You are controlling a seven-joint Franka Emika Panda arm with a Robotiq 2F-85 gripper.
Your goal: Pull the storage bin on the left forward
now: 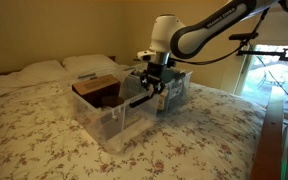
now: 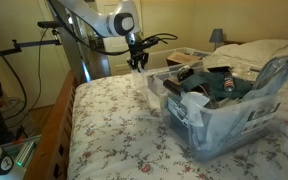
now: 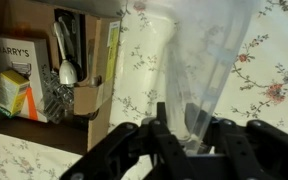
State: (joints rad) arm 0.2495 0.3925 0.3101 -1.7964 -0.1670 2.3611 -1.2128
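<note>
The hand (image 3: 191, 130) straddles the clear wall of the storage bin (image 1: 110, 122), a finger on either side, whether actually clamped I cannot tell, with the bin's cardboard box (image 3: 92, 75) just beside the hand.

Base of the claw (image 3: 192, 127) cut off by the wrist view's lower edge, storage bin (image 3: 199, 60) wall blurred between its fingers, grip unclear, second clear tub (image 1: 182, 92) partly hidden behind the claw.

storage bin (image 1: 112, 122): large clear rectangular plastic tub, shown upright and uncovered at centre-left of an exterior view, set on the floral bedspread (image 1: 44, 140); a brown cardboard box (image 1: 92, 88) and dark items (image 1: 108, 97) are seen inside.
</note>
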